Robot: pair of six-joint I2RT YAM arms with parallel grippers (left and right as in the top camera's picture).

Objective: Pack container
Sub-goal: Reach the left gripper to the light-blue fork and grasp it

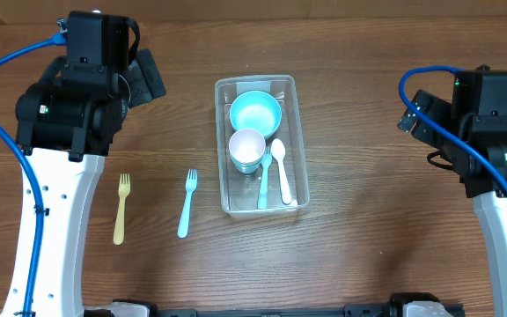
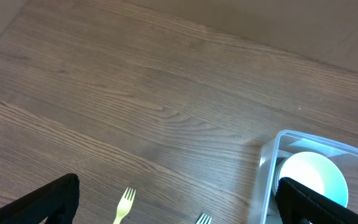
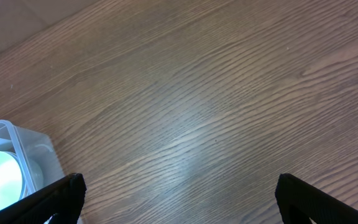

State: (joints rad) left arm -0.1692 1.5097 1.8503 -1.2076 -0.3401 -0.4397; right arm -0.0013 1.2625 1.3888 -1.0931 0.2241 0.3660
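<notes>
Both sides released, nothing grasped

At the table's left and right edges, the left gripper and right gripper gape wide. Between them stands the container, holding a teal bowl, white cup and white spoon. Left of it lie a blue fork and a yellow fork.

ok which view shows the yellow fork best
The overhead view: the whole yellow fork lies in the open, left of the blue fork, outside the container. The left wrist view catches only its tined end at the bottom edge. The right wrist view does not show it.
</notes>
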